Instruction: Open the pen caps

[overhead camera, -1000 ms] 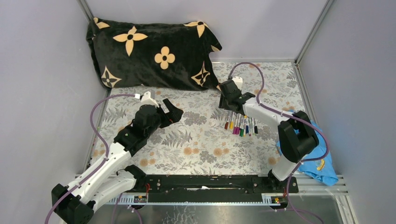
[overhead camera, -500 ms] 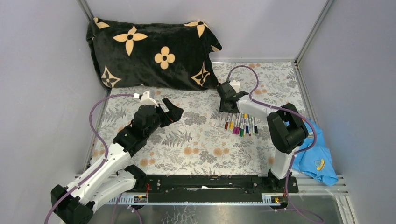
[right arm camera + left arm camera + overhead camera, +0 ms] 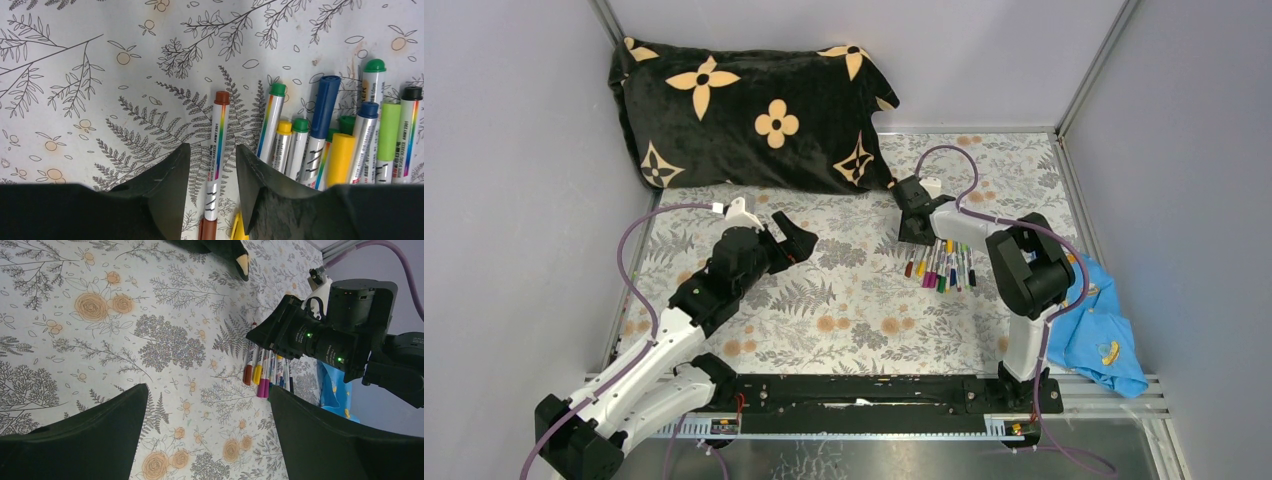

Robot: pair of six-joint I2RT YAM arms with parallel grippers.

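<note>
Several pens (image 3: pixel 940 268) with whitish barrels lie side by side on the floral mat, right of centre. Their pen caps (image 3: pixel 256 378) are on; brown, yellow and magenta ones show in the left wrist view. My right gripper (image 3: pixel 915 234) is low over the far ends of the pens. In the right wrist view it (image 3: pixel 212 151) is open and straddles the brown-ended pen (image 3: pixel 218 134), with a gap on each side. The other pens (image 3: pixel 320 140) lie just right of its right finger. My left gripper (image 3: pixel 797 241) hovers open and empty left of centre, pointing toward the pens.
A black pillow with tan flowers (image 3: pixel 744 110) lies along the back of the mat. A blue cloth (image 3: pixel 1106 338) is bunched at the right edge by the right arm's base. Grey walls close in the left, right and back sides.
The right arm has folded in, its elbow swinging left. Its gripper slid slightly toward the front and lower over the pens' far ends, and its jaws narrowed a little. The left arm stayed still.
</note>
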